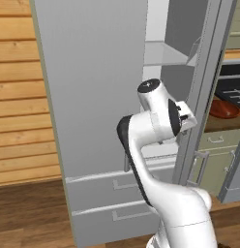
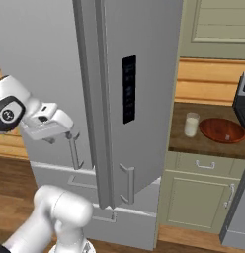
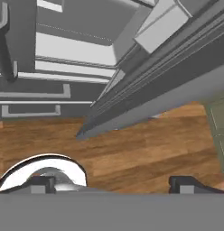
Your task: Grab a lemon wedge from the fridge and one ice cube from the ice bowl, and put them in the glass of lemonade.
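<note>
Though beside the fridge [image 2: 139,99] door, hand [image 3: 111,182] (fingers wide) empty.

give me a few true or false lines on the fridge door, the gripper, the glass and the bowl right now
1. The right fridge door stands swung open. True.
2. The gripper is shut on a lemon wedge. False: it is open and holds nothing.
3. The glass of lemonade stands on the counter beside the ice bowl. True.
4. The glass of lemonade stands inside the ice bowl. False: it stands left of the bowl, on the counter.
5. The floor under the gripper is white tile. False: it is brown wood planks.
</note>
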